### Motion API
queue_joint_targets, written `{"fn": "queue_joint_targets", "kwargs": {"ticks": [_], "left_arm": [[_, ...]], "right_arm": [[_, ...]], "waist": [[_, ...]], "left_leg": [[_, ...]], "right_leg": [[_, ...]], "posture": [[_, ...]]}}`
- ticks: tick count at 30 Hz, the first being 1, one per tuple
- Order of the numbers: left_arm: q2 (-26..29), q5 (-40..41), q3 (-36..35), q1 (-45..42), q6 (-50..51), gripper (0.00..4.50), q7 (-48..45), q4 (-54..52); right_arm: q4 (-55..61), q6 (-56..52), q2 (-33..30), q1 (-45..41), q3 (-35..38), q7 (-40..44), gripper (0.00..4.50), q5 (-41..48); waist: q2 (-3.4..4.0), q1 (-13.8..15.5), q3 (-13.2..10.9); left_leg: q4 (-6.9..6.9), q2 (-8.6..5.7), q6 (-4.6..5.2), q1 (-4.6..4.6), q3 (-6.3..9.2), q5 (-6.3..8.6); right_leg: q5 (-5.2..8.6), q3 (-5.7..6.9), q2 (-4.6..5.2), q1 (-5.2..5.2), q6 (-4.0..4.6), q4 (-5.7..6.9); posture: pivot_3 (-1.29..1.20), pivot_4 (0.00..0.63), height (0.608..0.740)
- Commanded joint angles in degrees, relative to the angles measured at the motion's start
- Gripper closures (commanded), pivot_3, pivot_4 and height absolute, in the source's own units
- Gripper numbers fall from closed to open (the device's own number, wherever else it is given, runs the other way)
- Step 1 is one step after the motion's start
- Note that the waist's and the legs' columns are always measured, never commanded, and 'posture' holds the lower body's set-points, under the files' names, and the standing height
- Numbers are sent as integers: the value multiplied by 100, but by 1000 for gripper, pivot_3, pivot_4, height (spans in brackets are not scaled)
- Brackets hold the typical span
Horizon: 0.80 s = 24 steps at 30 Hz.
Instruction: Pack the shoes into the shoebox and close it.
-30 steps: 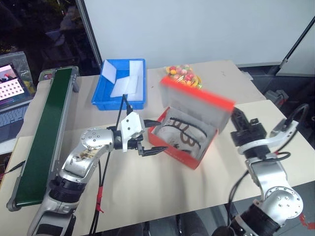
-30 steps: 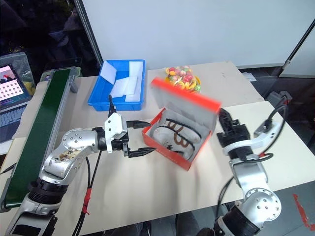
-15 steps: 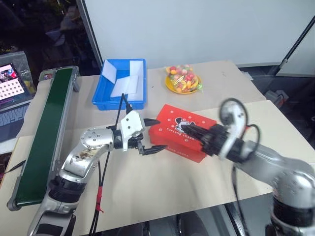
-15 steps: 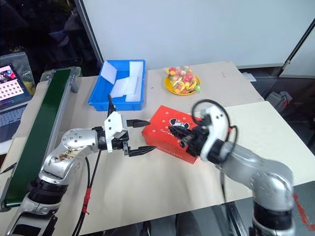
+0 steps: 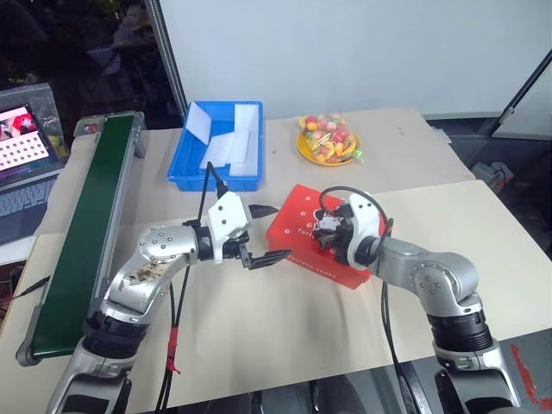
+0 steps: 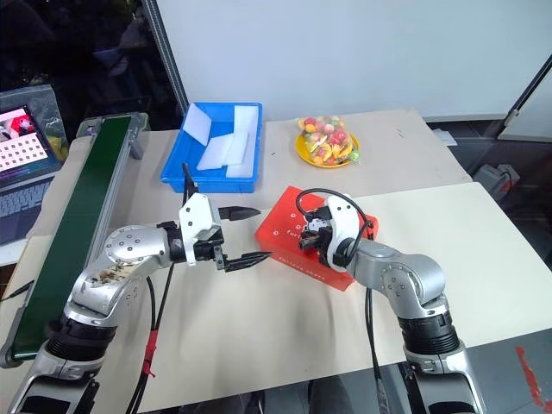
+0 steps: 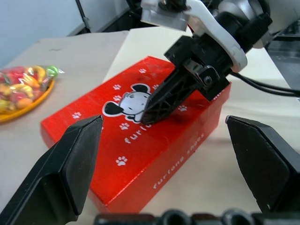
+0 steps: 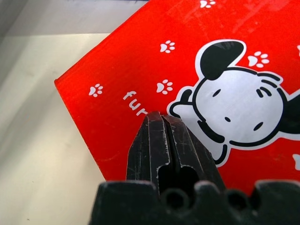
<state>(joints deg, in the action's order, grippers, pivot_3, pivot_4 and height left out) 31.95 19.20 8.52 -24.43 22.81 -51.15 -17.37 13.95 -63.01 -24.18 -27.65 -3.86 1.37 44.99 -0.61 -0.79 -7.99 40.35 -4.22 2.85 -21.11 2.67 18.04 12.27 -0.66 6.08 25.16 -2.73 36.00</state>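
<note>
Head views: shoebox (image 5: 321, 237) on the paper-covered table (image 5: 259, 328), near its middle, lid now down flat where a second ago it stood raised with the shoes visible inside on the white lining. Shoes consequently out of sight, judged to be enclosed. Right gripper (image 6: 312, 240) now resting on top of the lid, fingers pinched together with nothing between them; a second ago held up and clear off the box's right end, half a second ago sweeping across in a blur. Left gripper (image 5: 269, 233) unmoved at the box's left end, fingers spread wide, one tip level with the far corner, the other along the near side; empty, contact with the cardboard not determinable. Blue tray (image 5: 222, 178) with white slabs and yellow plate of sweets (image 5: 326, 141) beyond, undisturbed. Green conveyor (image 5: 82, 233) along the left edge, likewise.

Left wrist view: red lid with cartoon dog print (image 7: 133, 101) seated level; closed right fingers bearing tip-first on the print. Own two fingers well apart either side of the box end.

Right wrist view: fingers (image 8: 165, 140) shut tight against each other, pressed to the lid just beside the printed dog.

Assessment: closing step effectively complete; remaining concern only whether the lid is pressed fully home.
</note>
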Motion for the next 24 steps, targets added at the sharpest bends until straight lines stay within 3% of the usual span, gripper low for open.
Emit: {"fn": "queue_joint_targets", "kwargs": {"ticks": [1,3,8,10,14,16,19,24], "left_arm": [[17,69,-172,113,89,0,154,-305],[-36,123,-282,194,239,0,321,-313],[-404,-14,-721,362,537,0,1303,-200],[-666,61,-956,437,773,0,1807,-197],[-1232,282,-1477,649,1106,0,2610,-216],[-1339,205,-1657,756,1095,0,2857,-176],[-1394,57,-2006,751,960,0,3243,146],[-1468,-29,-2494,665,661,0,3775,624]], "right_arm": [[-49,-322,116,28,48,87,4456,-121],[129,-375,244,-61,317,39,4456,-24],[718,-340,734,-403,2330,-588,4456,1467],[763,-171,589,-414,3124,-830,4456,2123],[735,-48,104,-109,3987,-1161,4456,2609],[1041,85,-435,235,3616,-1060,4456,1758],[1428,831,-1521,969,2128,-721,4456,-184],[1293,1856,-1772,1492,1077,-48,4456,-1448]], "waist": [[0,0,0],[0,-1,0],[-1,0,-1],[-1,13,-1],[-1,71,-1],[-2,67,-2],[0,43,-1],[-5,-14,-2]], "left_leg": [[0,0,-1,1,0,0],[1,1,-1,2,0,-1],[1,1,-2,-15,1,-1],[0,1,-2,-15,2,-1],[-2,-6,1,-14,16,1],[-3,-7,3,-14,12,2],[-5,-6,2,-16,-5,1],[-1,6,-5,14,-36,-3]], "right_leg": [[0,-1,0,0,0,0],[0,-2,-1,0,0,3],[-1,-3,-1,20,-1,13],[-1,-1,-1,20,-1,12],[-1,9,1,12,-1,7],[0,7,4,11,-1,8],[2,1,6,16,-4,8],[2,-21,1,-2,-3,-1]], "posture": [[0,150,724],[0,150,724],[0,150,724],[0,150,724],[0,150,724],[0,150,724],[0,150,724],[0,150,724]]}}
